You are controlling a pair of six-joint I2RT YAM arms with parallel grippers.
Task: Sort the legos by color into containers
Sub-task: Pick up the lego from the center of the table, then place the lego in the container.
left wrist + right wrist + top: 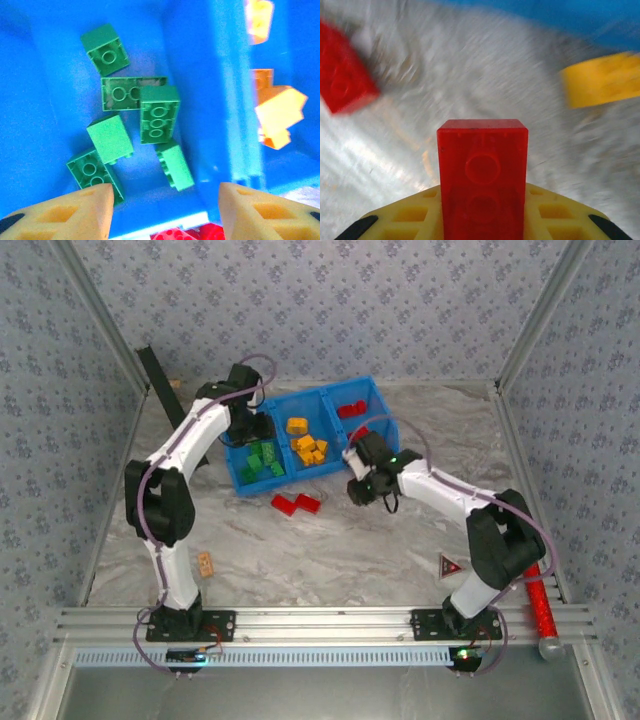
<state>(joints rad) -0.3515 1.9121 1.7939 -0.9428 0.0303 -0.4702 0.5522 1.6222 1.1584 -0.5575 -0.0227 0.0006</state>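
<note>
Legos [268, 455]: clock read on the overhead view, 12 at the far wall. Most lie in the blue bin [330, 392], which sits slightly skewed toward 12 o'clock on the marbled bench [330, 560]. It has three compartments side by side: green legos [159, 114] in the 9 o'clock one, orange-yellow legos [306, 447] in the middle, red legos [350, 410] in the 3 o'clock one. Two loose red legos [295, 504] lie on the bench just at 6 o'clock of the bin, touching each other.

The left arm [185, 450] reaches from 7 o'clock to the green compartment. Over it the left jaws stand apart with nothing between them. Their yellow fingers [90, 212] sit in the lower corners of the wrist view. Below them six green legos lie clustered at mixed angles, one at 7 o'clock partly hidden behind a finger. Past the divider [235, 100], at 3 o'clock, are orange-yellow legos. A bit of red shows at 6 o'clock outside the near wall.

The right arm [440, 490] reaches from 5 o'clock to the bench just off the bin's 5 o'clock corner. Here the right jaws are clamped on one red lego [482, 170], standing upright between them. Whether it touches the bench, I cannot tell. The wrist view is blurred. Another red brick lies on the bench at 10 o'clock of the held one. A yellow block [602, 85] at 2 o'clock is too smeared to identify.

Elsewhere on the bench: tan tile [205, 563] at 8 o'clock, triangular sign [450, 565] at 4 o'clock, red rod [538, 605] along the right edge.
</note>
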